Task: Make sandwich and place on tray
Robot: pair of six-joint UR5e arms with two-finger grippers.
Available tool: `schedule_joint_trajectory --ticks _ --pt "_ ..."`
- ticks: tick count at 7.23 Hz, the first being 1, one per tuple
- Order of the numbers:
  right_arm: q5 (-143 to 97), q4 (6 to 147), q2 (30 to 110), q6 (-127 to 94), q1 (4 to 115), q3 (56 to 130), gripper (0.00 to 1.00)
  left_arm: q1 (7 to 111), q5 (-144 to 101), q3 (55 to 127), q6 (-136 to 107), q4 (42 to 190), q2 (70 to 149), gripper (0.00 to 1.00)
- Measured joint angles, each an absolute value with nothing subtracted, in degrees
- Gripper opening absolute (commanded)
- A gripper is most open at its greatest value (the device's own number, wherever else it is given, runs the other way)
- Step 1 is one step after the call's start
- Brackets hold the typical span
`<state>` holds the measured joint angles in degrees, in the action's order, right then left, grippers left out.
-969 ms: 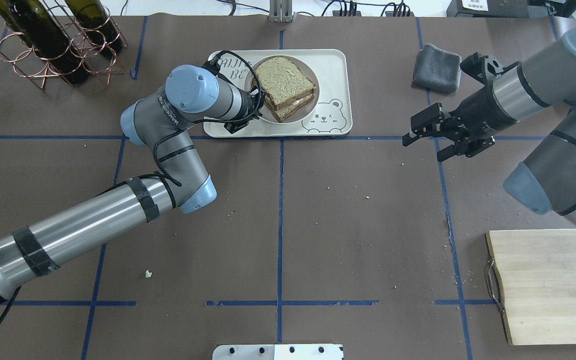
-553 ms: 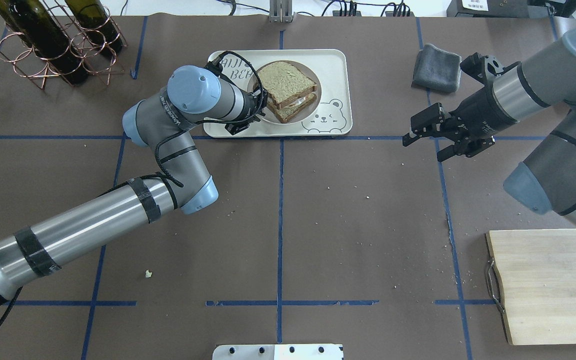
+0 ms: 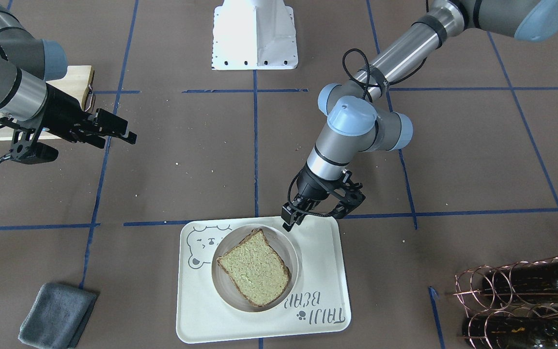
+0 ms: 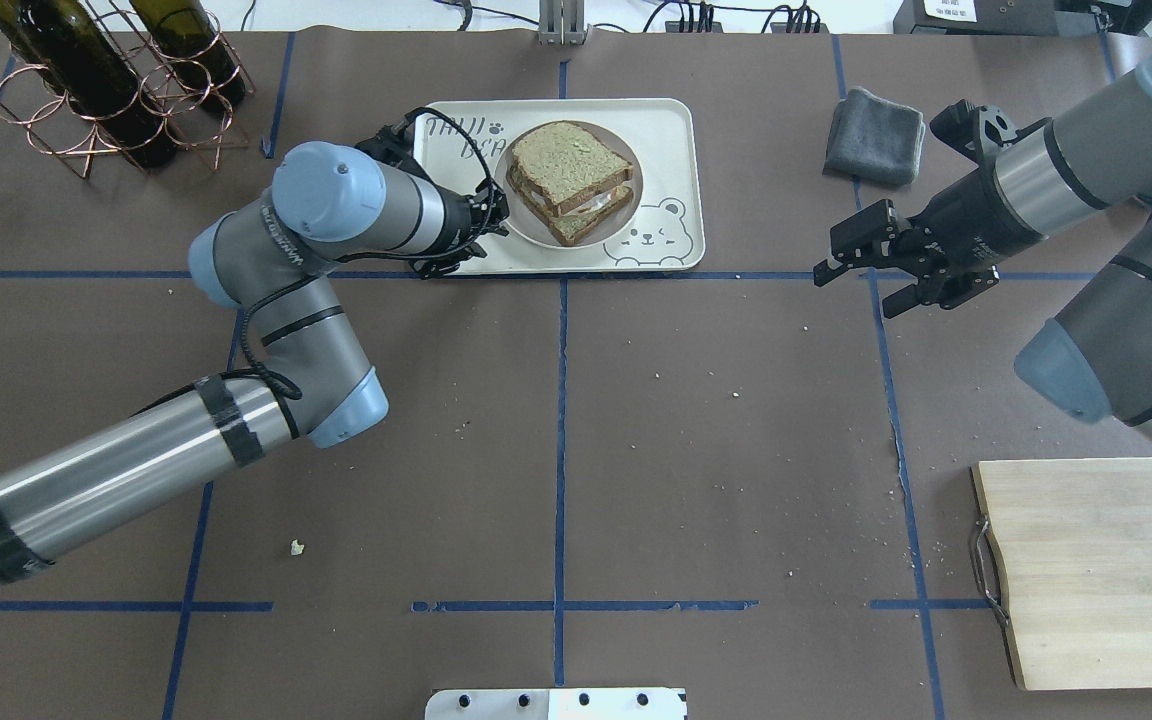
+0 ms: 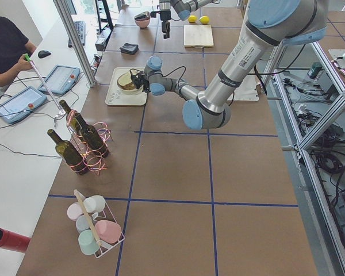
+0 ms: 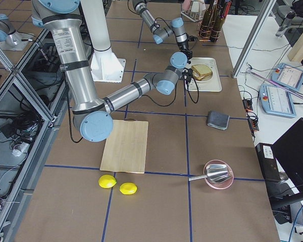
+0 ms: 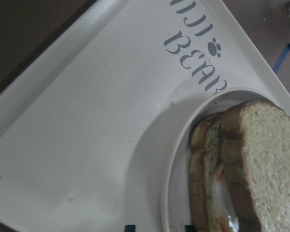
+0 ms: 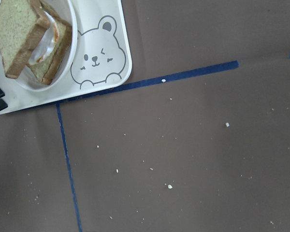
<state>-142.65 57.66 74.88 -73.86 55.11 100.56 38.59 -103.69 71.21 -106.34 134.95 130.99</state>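
Note:
The sandwich (image 4: 568, 165), two brown-crusted slices with white egg and orange yolk between them, lies on a round white plate (image 4: 633, 195) on the cream tray (image 4: 666, 130). It also shows in the front view (image 3: 255, 266) and the left wrist view (image 7: 261, 164). My left gripper (image 4: 486, 222) is open and empty at the plate's left rim, over the tray's near-left part (image 3: 292, 219). In the left wrist view its two tips (image 7: 157, 227) stand apart on either side of the rim. My right gripper (image 4: 851, 290) is open and empty, above the table right of the tray.
A grey folded cloth (image 4: 874, 135) lies right of the tray. A wooden cutting board (image 4: 1106, 570) is at the near right. A copper rack with wine bottles (image 4: 106, 90) stands far left. Two lemons (image 6: 116, 184) and a pink bowl (image 6: 217, 174) lie to the right of the board.
My left arm has shifted a little to the left, still at the plate's rim. The plate with the sandwich stays on the tray. My right gripper has shifted only slightly.

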Motion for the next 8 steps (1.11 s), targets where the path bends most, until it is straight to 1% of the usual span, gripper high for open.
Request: schedule_joint_trajectory --ticks 1,3,4,6,7,8 --pt "-142.7 57.8 75.4 -72.2 56.3 100.4 1.00 39.9 -106.8 77.4 -100.7 133.4 125.5 0.44" --pt "-142.6 58.1 78.2 -64.8 60.0 99.5 1.00 44.2 -112.6 90.7 -84.0 132.0 111.2 0.44" --pt "-142.6 59.2 79.9 -57.6 62.9 98.2 1.00 48.5 -116.4 94.3 -73.5 131.9 104.1 0.45" --pt "-142.3 69.1 80.9 -38.5 70.2 96.7 1.00 60.3 -122.3 97.1 -48.0 131.8 91.7 0.45" --pt "-141.6 75.7 80.6 -28.6 73.8 96.7 1.00 67.4 -124.3 97.0 -34.3 131.0 87.1 0.45" --pt "-140.4 81.9 80.2 -19.6 76.6 96.7 1.00 74.8 -126.0 96.5 -21.1 127.3 84.6 0.45"
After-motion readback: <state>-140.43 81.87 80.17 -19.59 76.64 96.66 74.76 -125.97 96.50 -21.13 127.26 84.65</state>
